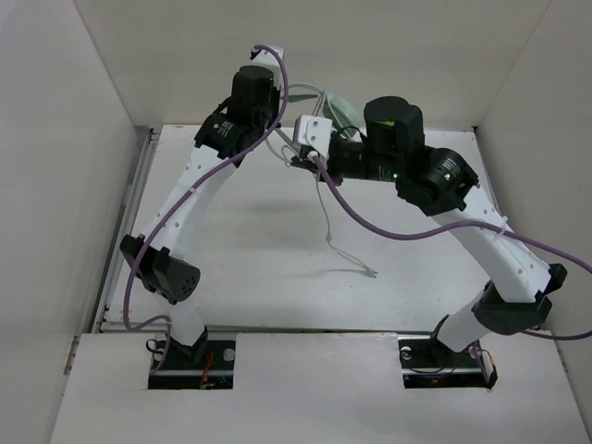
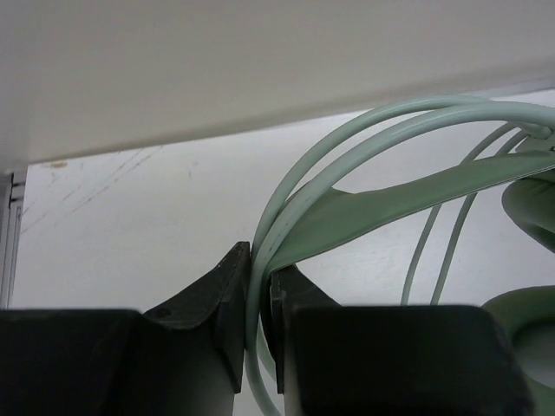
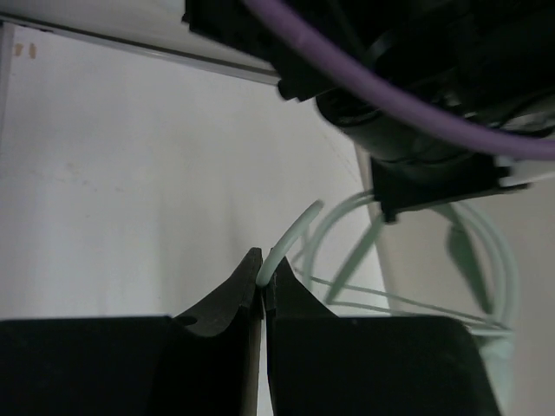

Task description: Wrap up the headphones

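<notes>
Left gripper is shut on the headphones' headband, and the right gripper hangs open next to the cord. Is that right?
Not quite. The right gripper is shut on the cord, as the right wrist view shows. The left gripper is shut on the headband, as stated.

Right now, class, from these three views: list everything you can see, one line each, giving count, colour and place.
headphones: one, pale mint green, at the far side of the table, headband in the left gripper
cord: one, pale green, hanging from the right gripper toward the table
table: one, white, under both arms
walls: three, white, at the left, far and right sides
purple cables: two, purple, one along each arm
arms: two, white with black joints, bases at the near edge
left gripper: one, black, shut on the headphones
right gripper: one, black, shut on the cord
</notes>
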`<state>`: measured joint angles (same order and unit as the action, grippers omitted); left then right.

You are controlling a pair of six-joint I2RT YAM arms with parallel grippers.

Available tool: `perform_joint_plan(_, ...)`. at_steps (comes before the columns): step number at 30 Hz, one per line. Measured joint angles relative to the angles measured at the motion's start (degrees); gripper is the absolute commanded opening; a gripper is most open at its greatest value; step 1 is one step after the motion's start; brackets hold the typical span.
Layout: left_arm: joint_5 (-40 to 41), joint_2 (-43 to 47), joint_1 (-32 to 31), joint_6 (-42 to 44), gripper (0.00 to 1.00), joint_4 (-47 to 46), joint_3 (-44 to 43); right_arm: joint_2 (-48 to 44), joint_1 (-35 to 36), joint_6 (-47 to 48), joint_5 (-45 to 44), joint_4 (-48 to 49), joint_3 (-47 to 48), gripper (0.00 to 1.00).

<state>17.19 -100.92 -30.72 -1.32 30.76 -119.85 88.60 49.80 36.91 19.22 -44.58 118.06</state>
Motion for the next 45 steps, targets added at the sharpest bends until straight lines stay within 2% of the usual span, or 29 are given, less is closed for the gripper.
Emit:
perform_joint_plan(8, 0.57, 0.52, 0.33, 0.66, 0.0, -0.17, 8.61, -0.2, -5.46, 3.15, -3.06, -0.04, 1.55, 0.0)
perform_joint_plan(20, 1.09, 5.95, 2.51, 1.44, 0.0, -1.75, 10.88, -2.23, -10.93, 6.36, -5.6, 0.0, 1.55, 0.0)
perform_joint_plan(28, 2.05, 11.06, 2.27, 4.46, 0.0, -3.08, 16.33, -3.08, -13.79, 10.49, -10.21, 0.37, 1.42, 0.0)
perform_joint_plan(37, 1.27, 14.12, -1.92, 9.81, 0.0, -3.08, 19.17, -3.63, -15.13, 16.76, -17.42, 8.09, -5.05, 0.0)
perform_joint_plan(45, -3.52, 18.43, -5.55, 12.09, 0.0, -3.02, 19.17, -1.86, -20.26, 15.17, -18.27, 15.21, -9.73, 0.0)
